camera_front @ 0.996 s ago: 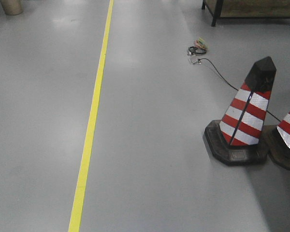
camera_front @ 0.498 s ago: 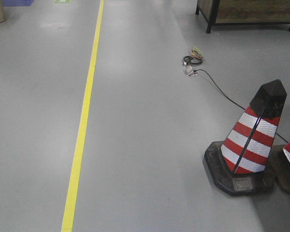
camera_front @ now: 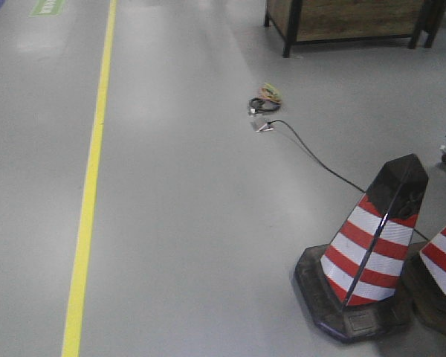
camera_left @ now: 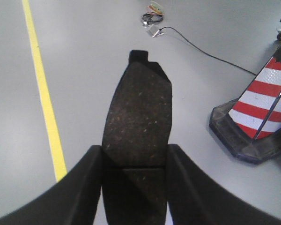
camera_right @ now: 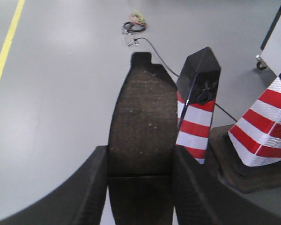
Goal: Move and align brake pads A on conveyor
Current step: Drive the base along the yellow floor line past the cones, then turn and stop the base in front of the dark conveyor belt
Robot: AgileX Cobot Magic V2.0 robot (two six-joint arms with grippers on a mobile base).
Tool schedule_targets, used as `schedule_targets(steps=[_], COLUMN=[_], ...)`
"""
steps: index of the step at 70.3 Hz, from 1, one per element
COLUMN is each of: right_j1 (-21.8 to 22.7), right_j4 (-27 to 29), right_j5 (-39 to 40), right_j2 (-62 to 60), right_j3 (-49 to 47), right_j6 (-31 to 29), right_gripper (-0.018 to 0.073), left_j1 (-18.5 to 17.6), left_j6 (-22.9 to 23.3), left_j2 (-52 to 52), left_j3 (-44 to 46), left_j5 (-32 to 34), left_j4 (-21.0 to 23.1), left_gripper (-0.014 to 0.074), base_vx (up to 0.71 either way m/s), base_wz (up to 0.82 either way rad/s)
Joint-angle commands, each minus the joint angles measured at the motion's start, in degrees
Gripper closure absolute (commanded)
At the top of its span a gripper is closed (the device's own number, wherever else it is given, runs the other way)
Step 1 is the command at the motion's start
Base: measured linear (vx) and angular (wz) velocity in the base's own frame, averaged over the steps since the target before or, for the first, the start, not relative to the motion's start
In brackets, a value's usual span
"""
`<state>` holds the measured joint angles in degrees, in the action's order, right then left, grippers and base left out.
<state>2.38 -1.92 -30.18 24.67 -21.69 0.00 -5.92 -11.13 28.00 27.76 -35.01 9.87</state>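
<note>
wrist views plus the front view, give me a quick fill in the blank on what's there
The left gripper and the right gripper each hold ___ brake pad.
The line painted on the floor is ___.
The traffic cones have red and ___ stripes.
Missing words: one; yellow; white.

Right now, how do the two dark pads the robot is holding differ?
The left pad looks nearly black; the right pad looks paler, grey-brown. The left pad is dotted with pale flecks; the right pad shows a finer, more even grain. Both share an oblong shape, an end tab and a cross groove, clamped by the left gripper and right gripper.
</note>
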Motion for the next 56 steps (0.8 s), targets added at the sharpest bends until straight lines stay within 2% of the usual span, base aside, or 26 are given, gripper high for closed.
schedule_targets(steps=[1, 20, 56], right_j1=[-0.1, -0.1, -0.1], right_j4=[-0.4, -0.4, -0.4], right_j5=[5.0, 5.0, 5.0], right_j2=[0.1, 0.1, 0.1], right_j3=[-1.7, -1.7, -1.7], right_j6=[-0.8, -0.8, -0.8], right_gripper=[0.0563, 0.0563, 0.0563], left_j1=[-0.5, -0.5, -0.5], left_j6=[0.2, 0.2, 0.2], left_j2=[0.2, 0.2, 0.2], left_j3=[1.7, 1.7, 1.7], left_j5=[5.4, 5.4, 5.4], left_j4=[0.9, 0.9, 0.9], left_gripper=[0.045, 0.045, 0.045], base_vx=[0.38, 0.33, 0.25], base_wz=[-0.28, -0.54, -0.94])
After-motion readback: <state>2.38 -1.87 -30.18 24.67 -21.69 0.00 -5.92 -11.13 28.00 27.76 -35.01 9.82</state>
